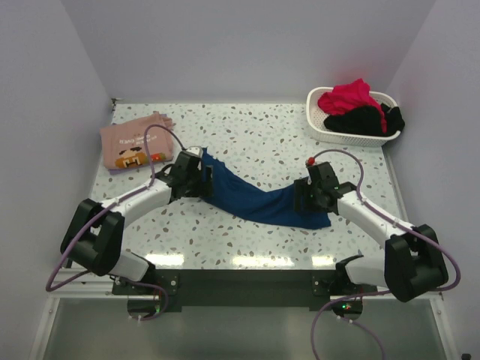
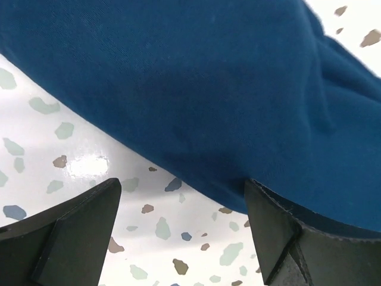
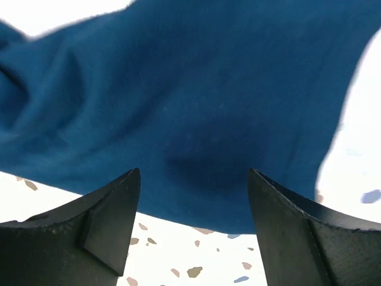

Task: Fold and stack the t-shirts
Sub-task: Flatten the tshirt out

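- Lying as a long rumpled band across the middle of the desk (image 1: 247,127), the dark blue t-shirt (image 1: 255,196) has its long axis slanting from the near right towards the far left. Its print is not in view.
- At the nearer, right-hand end sits the right tool (image 1: 309,196), spread wide and gripping nothing. The cloth lies just ahead of its fingertips.
- At the farther, left-hand end sits the left tool (image 1: 193,178), also wide open and empty. The shirt's edge meets one of its fingers.
- Each arm is nearest its own end of the band, so the next grasp likely means reaching straight forward.
- Folded near the far left corner, well apart, lies the salmon-pink t-shirt (image 1: 133,145), closer to the left arm.
- A basket (image 1: 322,129) of red and black cloth stands at the far right corner.
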